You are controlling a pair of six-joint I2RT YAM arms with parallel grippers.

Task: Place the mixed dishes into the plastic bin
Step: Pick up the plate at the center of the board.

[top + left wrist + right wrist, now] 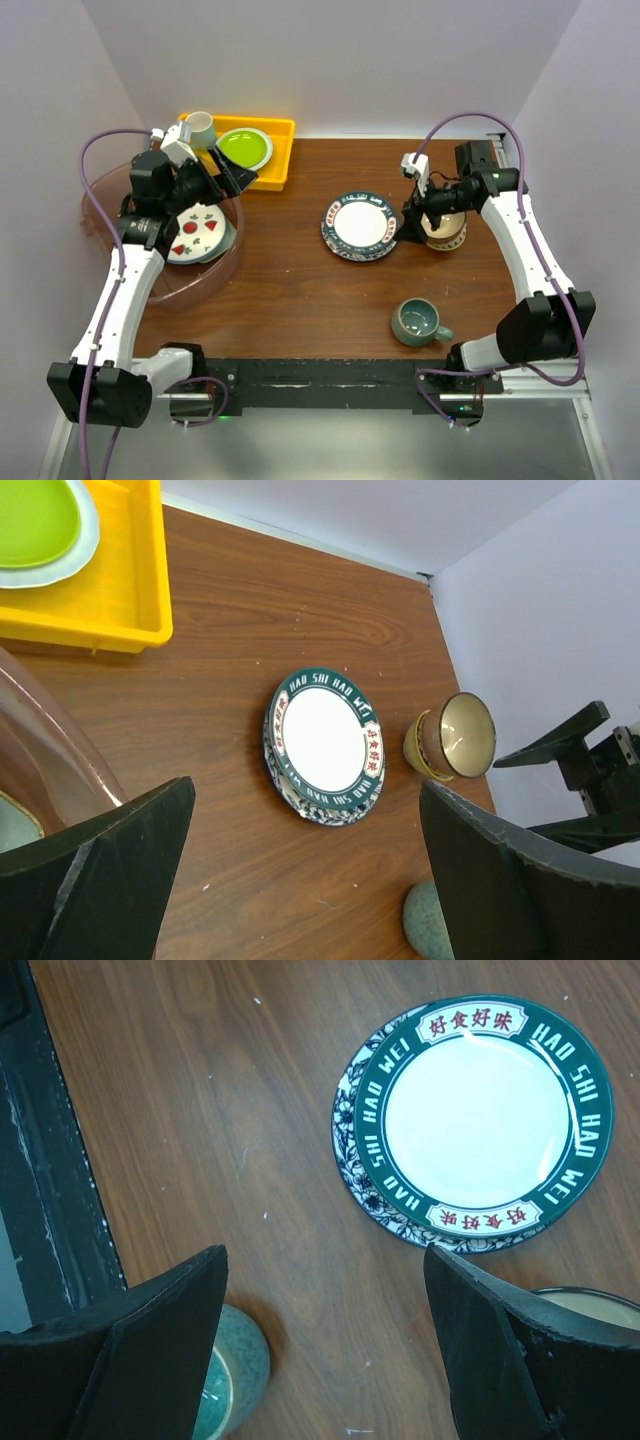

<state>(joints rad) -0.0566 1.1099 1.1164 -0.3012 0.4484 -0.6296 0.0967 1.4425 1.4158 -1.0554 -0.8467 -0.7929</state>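
Plate stack (360,225) sits mid-table, a green-rimmed plate on top of a blue floral one. Cream-tan bowl (447,236) is just right of the stack, and teal mug (415,322) is nearer the arm bases, right of it. Plastic bin (190,280) is well left of the stack, with a red-and-white plate (203,236) inside. Right gripper (428,215) hangs over the bowl's stack-facing side, jaws wide, empty. Left gripper (222,180) is over the bin's far edge, fully spread, empty. Yellow tray (275,165), behind and left of the stack, holds a white mug (199,128) and a lime-green plate (243,148).
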